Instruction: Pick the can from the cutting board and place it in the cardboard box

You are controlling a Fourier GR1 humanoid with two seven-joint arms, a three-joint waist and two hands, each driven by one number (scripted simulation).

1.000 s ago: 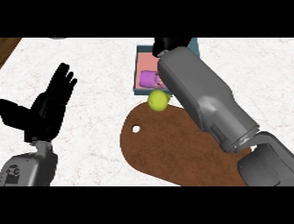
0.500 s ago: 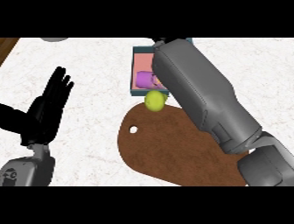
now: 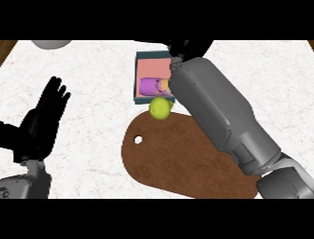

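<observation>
White, faintly mottled countertop (image 3: 270,74) fills most of the head view, with strips of wood-brown surface showing at the far left and far right corners. On it lies a brown cutting board (image 3: 180,158), rounded, with a small hole near its left edge. Just beyond the board's far end sits the cardboard box (image 3: 140,77), an open rectangular tray with dark teal walls and a pink-salmon floor.

Inside the box, toward its near end, lies the can (image 3: 150,86), purple-magenta with a small yellowish patch on it; the mark is too small to read as any writing. A yellow-green round fruit (image 3: 160,109) rests at the box's near wall, right at the far tip of the cutting board.

The right forearm (image 3: 218,112) stretches long and grey from the lower right diagonally up across the board and over the right side of the box. The right hand (image 3: 189,47) shows only as a black shape at the box's far right corner, partly cut by the view's upper limit; whether its fingers are curled or straight cannot be told.

The left hand (image 3: 39,128) stands at the left side over the counter, fingers straight and pointing up, thumb spread out to the left, holding nothing.

A pale grey rounded object (image 3: 51,44) peeks in at the top left edge.
</observation>
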